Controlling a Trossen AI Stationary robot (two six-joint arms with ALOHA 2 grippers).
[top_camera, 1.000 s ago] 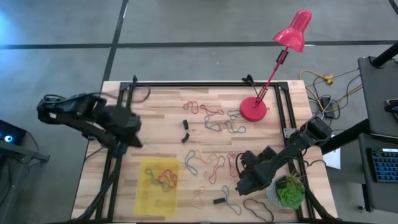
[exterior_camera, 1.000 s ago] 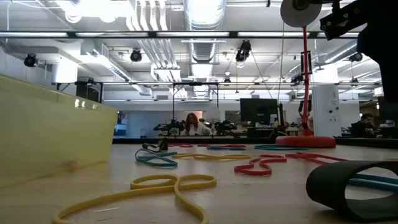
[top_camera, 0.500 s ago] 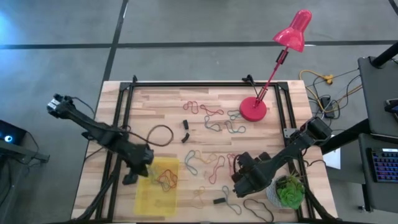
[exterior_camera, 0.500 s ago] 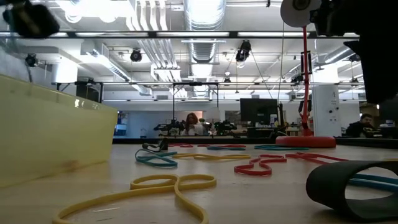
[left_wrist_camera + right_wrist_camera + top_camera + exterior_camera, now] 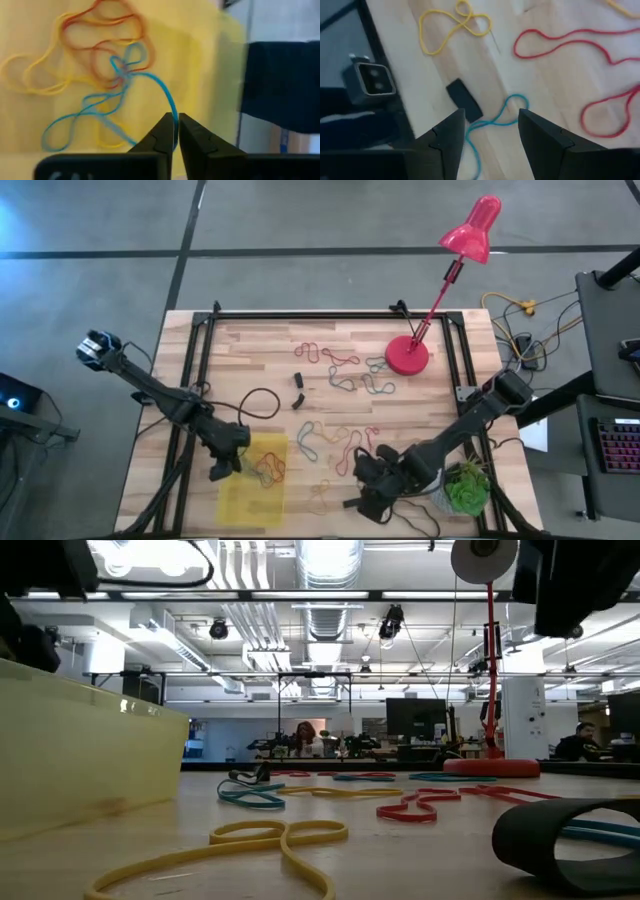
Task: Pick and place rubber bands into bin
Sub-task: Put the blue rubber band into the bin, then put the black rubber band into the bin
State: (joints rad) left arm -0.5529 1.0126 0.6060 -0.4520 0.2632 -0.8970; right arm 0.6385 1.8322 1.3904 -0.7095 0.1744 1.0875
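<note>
The left hand (image 5: 174, 131) hangs over the bin (image 5: 232, 500) at the worktop's front-left, fingers pinched on a blue rubber band (image 5: 120, 95) trailing onto the bands inside. Near the front edge, the right hand (image 5: 491, 131), fingers spread, straddles another blue band (image 5: 492, 120) beside a small dark block (image 5: 464, 99).

High view looks straight down; low view sits at tabletop level; both share the bin (image 5: 252, 480).

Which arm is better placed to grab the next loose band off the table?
The right. Its tool is open, low over a loose blue band on the wood. The left tool is shut on a blue band above the bin, so it must release first.
</note>
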